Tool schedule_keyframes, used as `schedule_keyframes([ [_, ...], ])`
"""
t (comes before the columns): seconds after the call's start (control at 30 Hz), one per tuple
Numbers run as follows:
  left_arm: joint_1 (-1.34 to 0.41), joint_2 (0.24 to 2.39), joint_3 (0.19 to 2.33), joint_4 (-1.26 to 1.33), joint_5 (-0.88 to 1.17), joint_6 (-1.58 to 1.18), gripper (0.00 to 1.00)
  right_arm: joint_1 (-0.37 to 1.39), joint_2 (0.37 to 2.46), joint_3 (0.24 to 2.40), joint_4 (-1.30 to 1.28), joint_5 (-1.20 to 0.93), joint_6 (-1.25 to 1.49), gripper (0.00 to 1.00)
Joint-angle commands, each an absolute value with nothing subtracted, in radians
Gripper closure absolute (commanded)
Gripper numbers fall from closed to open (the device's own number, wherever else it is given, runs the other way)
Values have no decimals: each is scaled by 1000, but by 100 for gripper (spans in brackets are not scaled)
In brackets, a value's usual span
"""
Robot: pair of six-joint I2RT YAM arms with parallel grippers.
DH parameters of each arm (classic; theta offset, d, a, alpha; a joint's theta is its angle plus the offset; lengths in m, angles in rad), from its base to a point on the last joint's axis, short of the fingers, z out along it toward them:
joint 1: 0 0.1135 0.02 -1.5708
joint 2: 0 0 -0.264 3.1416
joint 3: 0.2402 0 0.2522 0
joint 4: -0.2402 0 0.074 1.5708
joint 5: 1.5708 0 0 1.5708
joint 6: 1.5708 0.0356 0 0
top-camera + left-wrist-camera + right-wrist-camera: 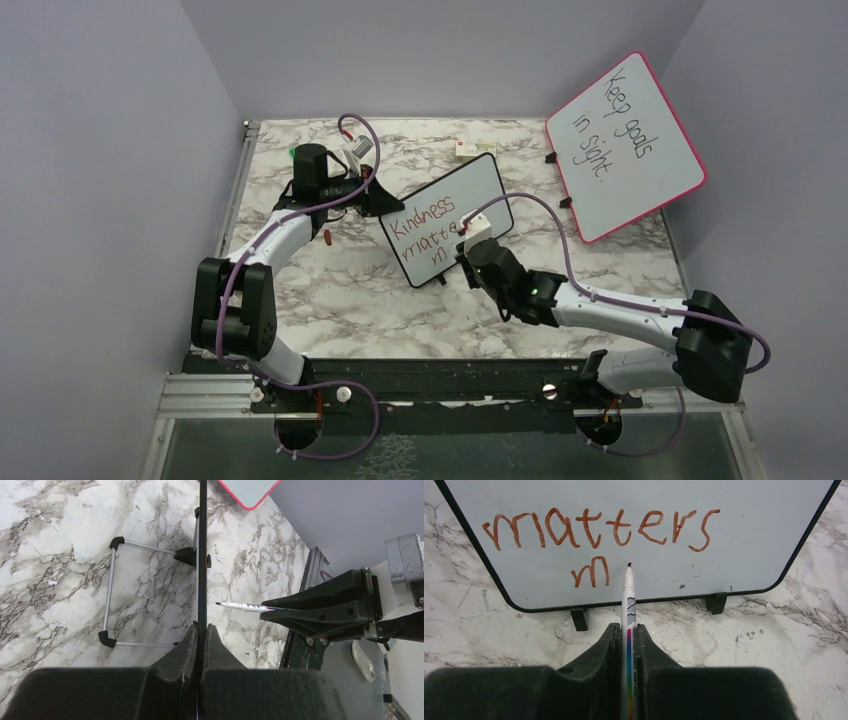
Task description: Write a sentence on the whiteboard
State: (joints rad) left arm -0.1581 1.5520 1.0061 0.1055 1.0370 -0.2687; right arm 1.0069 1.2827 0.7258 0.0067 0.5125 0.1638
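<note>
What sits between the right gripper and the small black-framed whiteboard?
Only the white marker that the right gripper clamps; the right wrist view shows its tip just right of the red-brown "m" on the black-framed whiteboard.

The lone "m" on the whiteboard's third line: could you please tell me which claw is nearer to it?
Right. The right claw holds the marker with its tip just beside the "m"; the left claw clamps the whiteboard's edge, farther away.
</note>
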Motion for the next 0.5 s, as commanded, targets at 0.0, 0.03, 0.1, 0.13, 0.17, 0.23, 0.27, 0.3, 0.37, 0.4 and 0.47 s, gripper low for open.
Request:
schedule_keyframes([
  [0.0, -158, 1546, 1003, 35, 1011, -245, 100, 1000, 1300, 723, 53, 545, 156, 99],
  [0.03, -158, 1547, 1003, 35, 1011, -245, 100, 1000, 1304, 724, 55, 541, 156, 99],
  [0.1, -158, 1548, 1003, 35, 1013, -246, 100, 999, 1313, 725, 58, 536, 158, 99],
  [0.13, -158, 1548, 1003, 35, 1013, -246, 100, 999, 1316, 725, 61, 535, 158, 99],
  [0.17, -158, 1549, 1003, 35, 1013, -247, 100, 999, 1320, 727, 62, 534, 158, 99],
  [0.23, -158, 1549, 1003, 35, 1013, -246, 100, 996, 1329, 728, 65, 527, 158, 99],
  [0.27, -158, 1550, 1003, 35, 1012, -247, 100, 996, 1333, 731, 67, 525, 158, 99],
  [0.3, -158, 1549, 1003, 35, 1012, -246, 100, 996, 1337, 732, 71, 525, 157, 99],
  [0.37, -158, 1549, 1003, 35, 1013, -247, 100, 994, 1344, 735, 74, 522, 155, 99],
  [0.4, -158, 1549, 1003, 35, 1014, -247, 100, 994, 1348, 736, 77, 522, 155, 99],
  [0.47, -158, 1549, 1003, 35, 1014, -247, 100, 993, 1353, 739, 84, 517, 153, 99],
])
